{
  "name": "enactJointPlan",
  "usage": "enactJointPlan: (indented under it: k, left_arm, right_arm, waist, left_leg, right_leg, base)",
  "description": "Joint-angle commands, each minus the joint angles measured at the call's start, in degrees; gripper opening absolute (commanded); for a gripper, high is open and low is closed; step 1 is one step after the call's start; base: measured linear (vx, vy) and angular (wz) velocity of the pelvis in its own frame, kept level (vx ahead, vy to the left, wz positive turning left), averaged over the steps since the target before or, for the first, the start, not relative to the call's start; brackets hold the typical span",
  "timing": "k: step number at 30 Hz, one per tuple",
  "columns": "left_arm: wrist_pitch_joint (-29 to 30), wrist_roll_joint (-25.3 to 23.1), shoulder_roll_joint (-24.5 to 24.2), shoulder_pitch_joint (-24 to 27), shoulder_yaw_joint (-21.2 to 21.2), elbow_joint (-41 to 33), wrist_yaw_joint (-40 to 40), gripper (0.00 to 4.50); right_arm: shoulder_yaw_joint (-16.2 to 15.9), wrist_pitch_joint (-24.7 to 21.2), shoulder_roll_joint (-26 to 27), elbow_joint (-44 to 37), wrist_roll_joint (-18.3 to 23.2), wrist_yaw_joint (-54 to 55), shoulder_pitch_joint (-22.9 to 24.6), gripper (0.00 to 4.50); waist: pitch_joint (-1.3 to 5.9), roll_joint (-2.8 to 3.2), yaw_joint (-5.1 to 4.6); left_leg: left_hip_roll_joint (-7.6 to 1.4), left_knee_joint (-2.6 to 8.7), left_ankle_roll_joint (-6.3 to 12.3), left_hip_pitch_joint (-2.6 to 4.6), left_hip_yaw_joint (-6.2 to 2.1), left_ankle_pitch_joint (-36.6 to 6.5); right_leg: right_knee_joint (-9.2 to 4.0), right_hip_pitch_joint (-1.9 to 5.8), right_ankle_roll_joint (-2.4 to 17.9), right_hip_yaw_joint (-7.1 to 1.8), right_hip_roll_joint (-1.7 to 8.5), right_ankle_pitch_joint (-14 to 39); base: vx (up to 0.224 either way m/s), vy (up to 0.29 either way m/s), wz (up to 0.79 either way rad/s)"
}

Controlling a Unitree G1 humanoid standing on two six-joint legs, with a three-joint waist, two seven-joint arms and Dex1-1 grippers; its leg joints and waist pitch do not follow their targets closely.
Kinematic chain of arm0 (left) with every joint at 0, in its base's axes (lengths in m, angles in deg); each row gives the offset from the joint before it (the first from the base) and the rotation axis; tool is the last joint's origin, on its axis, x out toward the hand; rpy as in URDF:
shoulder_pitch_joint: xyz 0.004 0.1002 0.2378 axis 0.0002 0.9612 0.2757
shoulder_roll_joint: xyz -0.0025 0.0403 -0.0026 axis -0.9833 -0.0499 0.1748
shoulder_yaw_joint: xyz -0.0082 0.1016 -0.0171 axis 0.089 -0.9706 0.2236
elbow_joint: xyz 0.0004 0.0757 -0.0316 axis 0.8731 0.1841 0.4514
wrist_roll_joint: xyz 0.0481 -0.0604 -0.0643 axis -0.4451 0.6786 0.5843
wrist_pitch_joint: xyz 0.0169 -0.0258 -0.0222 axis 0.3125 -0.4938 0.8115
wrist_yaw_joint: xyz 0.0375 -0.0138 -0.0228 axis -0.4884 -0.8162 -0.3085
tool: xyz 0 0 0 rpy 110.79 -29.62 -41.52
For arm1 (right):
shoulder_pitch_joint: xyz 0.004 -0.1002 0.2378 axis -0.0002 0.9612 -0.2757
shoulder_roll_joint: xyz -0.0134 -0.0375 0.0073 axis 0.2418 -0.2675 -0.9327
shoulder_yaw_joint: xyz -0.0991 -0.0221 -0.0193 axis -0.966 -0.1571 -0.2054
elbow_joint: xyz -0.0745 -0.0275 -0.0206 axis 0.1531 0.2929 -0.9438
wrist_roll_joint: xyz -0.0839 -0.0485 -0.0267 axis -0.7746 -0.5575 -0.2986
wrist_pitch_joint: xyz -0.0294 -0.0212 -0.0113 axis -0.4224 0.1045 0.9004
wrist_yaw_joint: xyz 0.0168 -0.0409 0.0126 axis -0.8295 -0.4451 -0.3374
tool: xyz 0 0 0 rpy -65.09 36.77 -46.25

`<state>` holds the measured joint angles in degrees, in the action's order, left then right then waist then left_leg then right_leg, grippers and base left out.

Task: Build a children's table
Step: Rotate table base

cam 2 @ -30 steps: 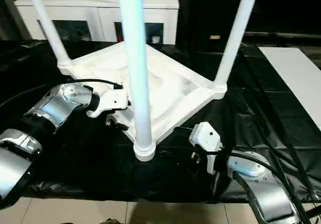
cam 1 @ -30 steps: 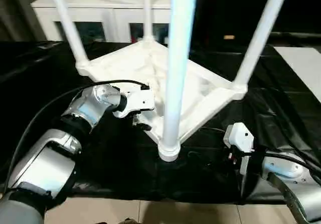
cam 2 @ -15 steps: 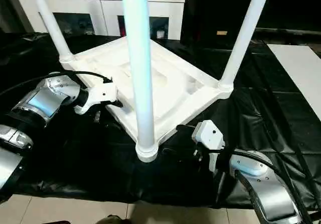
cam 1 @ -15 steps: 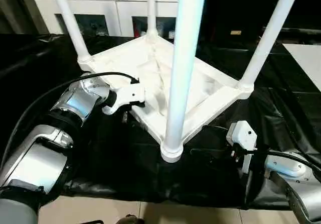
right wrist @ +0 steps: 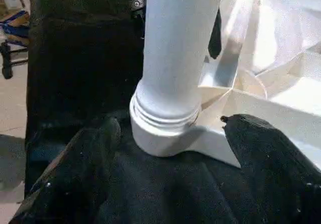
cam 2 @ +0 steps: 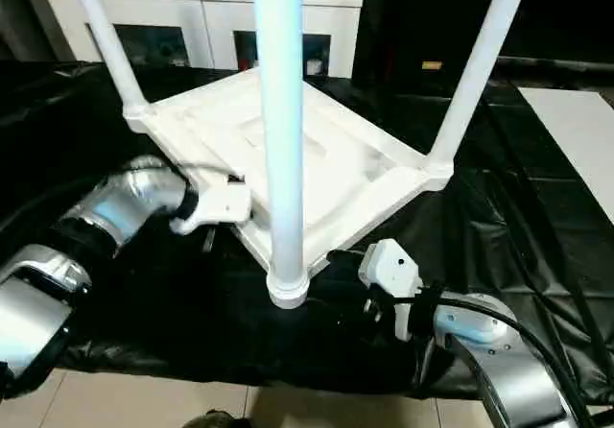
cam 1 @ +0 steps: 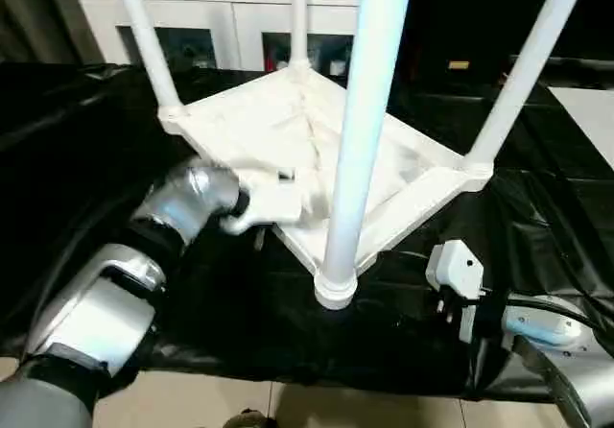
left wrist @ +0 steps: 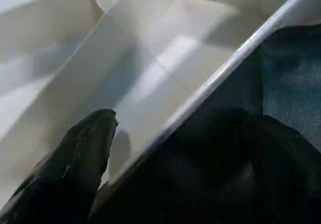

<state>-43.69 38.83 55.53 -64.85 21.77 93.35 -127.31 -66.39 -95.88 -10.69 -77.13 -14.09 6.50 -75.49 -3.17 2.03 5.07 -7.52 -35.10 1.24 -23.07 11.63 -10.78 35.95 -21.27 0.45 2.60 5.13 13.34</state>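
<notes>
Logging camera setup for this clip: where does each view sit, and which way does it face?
Head pair: look forward and down at the upturned tabletop; both silver forearms show.
Left wrist: looks along open left end effector straddling the tabletop's rim.
Right wrist: looks along open right end effector at the nearest leg.
Shared: the white tabletop.

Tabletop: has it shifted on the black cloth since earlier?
No. The tabletop has its near corner socket equally close to the front edge of the black cloth; the camera shifted.
</notes>
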Motion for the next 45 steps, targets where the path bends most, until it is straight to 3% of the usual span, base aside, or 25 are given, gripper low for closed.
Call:
enactJointPlan:
  k: [1, 5, 11, 14, 21, 25, 35, 42, 45]
  left_arm:
    - [-2.07, -0.82, 1.51, 0.25, -0.35, 1.95, 2.55, 4.48]
    - [-2.82, -0.91, 2.58, 0.02, 0.00, 4.01, 3.33, 4.14]
    - [-1.11, -1.66, 2.40, -1.02, -0.27, 6.23, -0.41, 3.64]
    - [-0.32, -1.49, 2.34, -1.25, -0.02, 6.55, -1.75, 3.33]
    - [0.93, -1.50, 2.26, -1.64, 0.09, 6.76, -4.90, 2.76]
    - [1.87, -2.79, 1.95, -1.68, -0.86, 6.15, -6.56, 2.41]
    - [5.25, -5.80, 0.72, -0.91, -2.82, 3.81, -8.18, 1.77]
    - [10.64, -2.62, 1.23, 1.61, 1.45, 1.01, -4.25, 1.41]
    - [14.87, -0.40, 1.47, 4.04, 3.85, -2.47, -3.97, 1.38]
  right_arm:
    - [0.01, -0.50, -0.58, -1.25, -0.21, -0.47, 0.33, 3.75]
    - [-0.25, -0.72, -0.66, -1.31, -0.11, -0.34, 0.20, 3.75]
    - [-0.30, -0.67, -0.84, -1.01, -0.20, -0.36, 0.01, 3.75]
    - [-0.30, -0.53, -0.86, -0.80, -0.32, -0.30, 0.01, 3.75]
    - [-0.07, -0.76, -0.13, 2.66, -3.51, 3.43, -1.49, 3.75]
    - [-0.07, -0.51, -0.18, 2.69, -3.52, 3.25, -1.72, 3.75]
    - [-0.14, -0.14, -0.30, 2.75, -3.61, 3.21, -1.70, 3.75]
    - [-0.06, -0.02, -0.10, 2.68, -3.57, 3.35, -1.59, 3.75]
    - [0.03, 0.00, -0.19, 2.67, -3.60, 3.38, -1.46, 3.75]
  waist:
    - [3.60, -0.86, 0.04]
    - [3.48, -0.94, 0.16]
    - [3.19, -1.01, 0.07]
    - [3.24, -0.95, -0.09]
    - [3.66, -1.03, -0.21]
    - [3.66, -1.03, -0.15]
    - [3.37, -1.11, -0.46]
    - [3.22, -1.00, -0.96]
    - [2.97, -0.95, -1.38]
  left_leg:
    - [-6.42, 4.81, 3.77, 1.80, -3.35, -11.75]
    - [-6.45, 4.88, 3.63, 1.96, -3.31, -12.91]
    - [-6.55, 5.31, 1.61, 2.11, -3.50, -16.00]
    - [-6.55, 5.40, 1.57, 1.91, -3.59, -15.12]
    - [-6.29, 4.77, 4.16, 1.80, -3.25, -10.19]
    - [-6.42, 4.68, 5.47, 1.79, -3.26, -9.28]
    - [-6.52, 5.05, 4.01, 1.79, -3.36, -11.79]
    - [-6.51, 5.19, 3.96, 1.80, -3.41, -12.77]
    - [-6.39, 5.32, 3.33, 1.63, -3.50, -14.56]
  right_leg:
    - [-4.30, 1.63, 14.62, -2.71, 5.63, 0.57]
    - [-4.60, 1.52, 14.59, -2.70, 5.65, 2.92]
    - [-5.13, 1.38, 13.46, -2.87, 5.86, 8.64]
    - [-4.93, 1.46, 13.43, -2.83, 5.83, 7.16]
    - [-4.22, 1.69, 15.40, -2.63, 5.82, -1.21]
    - [-4.09, 1.80, 15.60, -2.51, 5.81, -2.37]
    - [-4.54, 1.83, 15.10, -2.64, 5.90, 2.71]
    - [-4.78, 1.78, 15.36, -2.64, 5.84, 4.42]
    - [-5.15, 1.90, 14.70, -2.64, 5.94, 8.79]
  base:
    - [0.000, 0.000, 0.00]
    - [0.000, 0.000, 0.00]
    - [0.000, 0.000, 0.00]
    - [0.000, 0.000, 0.00]
    - [0.000, 0.000, 0.00]
    - [0.000, 0.000, 0.00]
    - [0.000, 0.000, 0.00]
    - [0.000, 0.000, 0.00]
    - [0.000, 0.000, 0.00]
